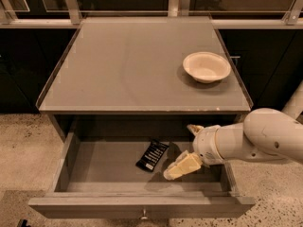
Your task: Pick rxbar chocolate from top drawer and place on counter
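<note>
The rxbar chocolate [152, 155], a small black wrapper with white lettering, lies flat on the bottom of the open top drawer [94, 174], near its middle. My gripper [185, 148] is inside the drawer just to the right of the bar, not touching it. It is open and empty, with one cream finger [182, 165] low over the drawer bottom and the other fingertip [193, 128] higher, near the cabinet front. The grey counter [132, 65] lies above the drawer.
A cream bowl [206, 66] sits on the counter's right side. The drawer's metal knob [143, 216] is at front centre. Speckled floor [23, 145] lies on both sides. My white arm [255, 138] reaches in over the drawer's right wall.
</note>
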Controlling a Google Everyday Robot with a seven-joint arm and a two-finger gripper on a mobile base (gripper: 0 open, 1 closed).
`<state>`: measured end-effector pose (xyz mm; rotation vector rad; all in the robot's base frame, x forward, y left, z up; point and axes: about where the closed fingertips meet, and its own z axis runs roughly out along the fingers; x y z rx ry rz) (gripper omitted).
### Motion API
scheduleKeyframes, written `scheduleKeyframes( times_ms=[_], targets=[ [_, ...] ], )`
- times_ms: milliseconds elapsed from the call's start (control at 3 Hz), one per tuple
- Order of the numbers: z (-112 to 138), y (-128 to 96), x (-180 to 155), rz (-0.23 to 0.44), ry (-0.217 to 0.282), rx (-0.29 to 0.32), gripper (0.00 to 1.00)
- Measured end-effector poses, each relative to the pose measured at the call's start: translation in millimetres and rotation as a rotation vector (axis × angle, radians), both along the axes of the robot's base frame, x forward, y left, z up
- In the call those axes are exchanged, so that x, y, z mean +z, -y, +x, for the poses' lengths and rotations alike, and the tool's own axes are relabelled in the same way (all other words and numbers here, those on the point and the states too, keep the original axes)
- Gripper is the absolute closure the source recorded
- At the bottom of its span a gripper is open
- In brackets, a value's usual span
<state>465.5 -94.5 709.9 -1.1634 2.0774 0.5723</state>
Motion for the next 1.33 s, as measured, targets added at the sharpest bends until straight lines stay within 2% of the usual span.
scheduleKeyframes(
  times_ms=[333, 667, 1000, 1333],
  targets=[
    [-2, 3, -3, 0.000, -0.005, -0.013, 0.00],
    [3, -1, -10, 0.002, 0.023, -0.045, 0.00],
    [24, -36, -17, 0.000, 0.122, -0.051, 0.00],
    [22, -44, -25, 0.000, 0.117, -0.039, 0.00]
  ],
)
